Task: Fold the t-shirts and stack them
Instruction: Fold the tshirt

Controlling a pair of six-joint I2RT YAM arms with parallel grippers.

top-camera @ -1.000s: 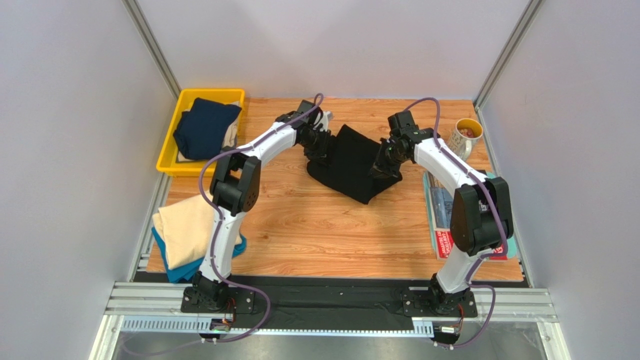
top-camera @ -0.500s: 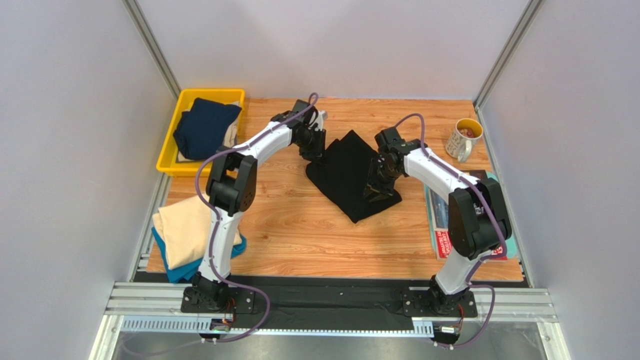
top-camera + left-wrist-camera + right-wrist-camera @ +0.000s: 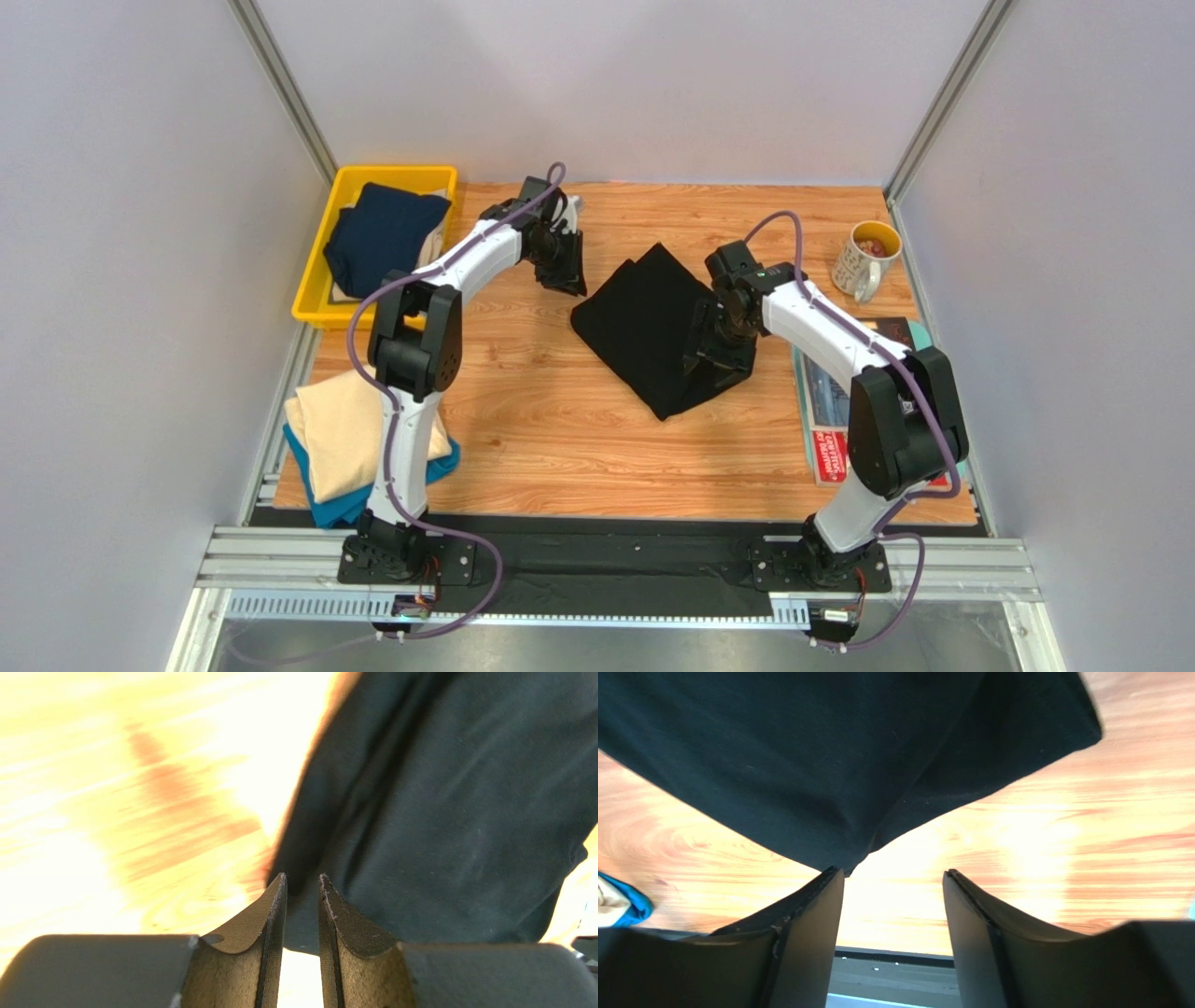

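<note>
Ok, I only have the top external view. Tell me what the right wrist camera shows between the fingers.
Observer: The right gripper stands open with nothing between its fingers. A corner of the black t-shirt lies just beyond one tip, on the table.
Operator: Now the left wrist.
Observer: The left gripper shows a narrow gap with no cloth in it. The black t-shirt lies beyond its tips.
Operator: Check that corner for layers.
Observer: The right wrist view shows a folded flap over a lower layer there.
</note>
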